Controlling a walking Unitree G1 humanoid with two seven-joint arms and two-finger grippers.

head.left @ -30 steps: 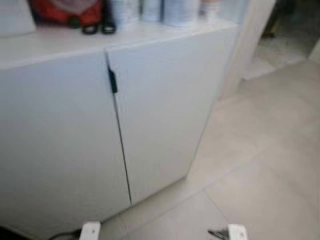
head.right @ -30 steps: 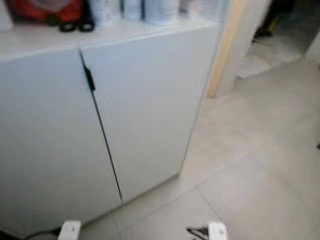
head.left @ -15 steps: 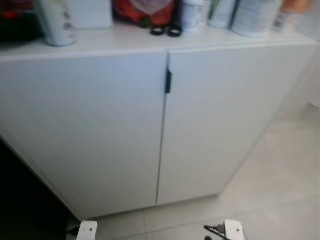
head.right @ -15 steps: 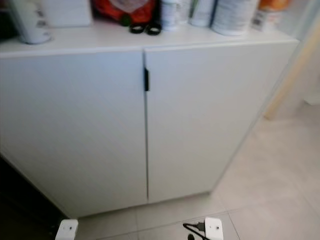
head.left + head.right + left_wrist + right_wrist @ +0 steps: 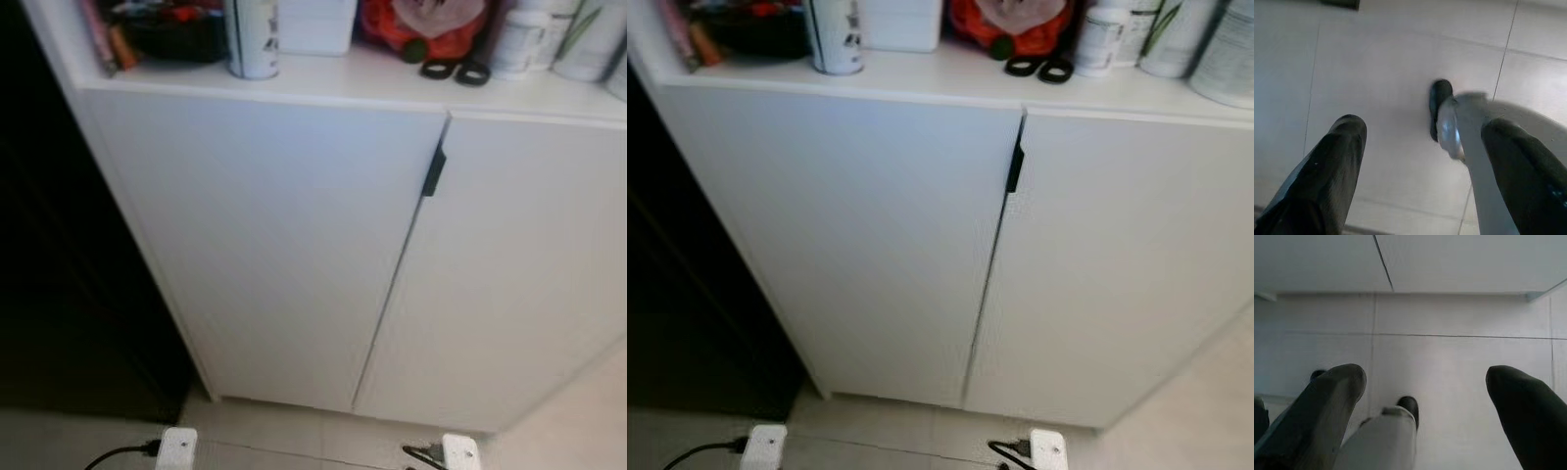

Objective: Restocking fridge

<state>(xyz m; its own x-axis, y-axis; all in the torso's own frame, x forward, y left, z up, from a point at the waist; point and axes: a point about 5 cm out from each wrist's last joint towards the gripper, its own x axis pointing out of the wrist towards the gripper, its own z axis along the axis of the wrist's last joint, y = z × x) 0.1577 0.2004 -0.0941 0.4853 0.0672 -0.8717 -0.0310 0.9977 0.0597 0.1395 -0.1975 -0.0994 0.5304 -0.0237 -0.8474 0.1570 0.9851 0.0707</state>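
Dark print marks the white can [image 5: 253,37] and the bottles [image 5: 1104,39] on the cabinet [image 5: 294,255] top, all of it too blurred to read.

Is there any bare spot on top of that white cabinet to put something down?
Only the front edge of the cabinet top, between the white can and the two black rings. Behind, the box, red bag and bottles crowd it.
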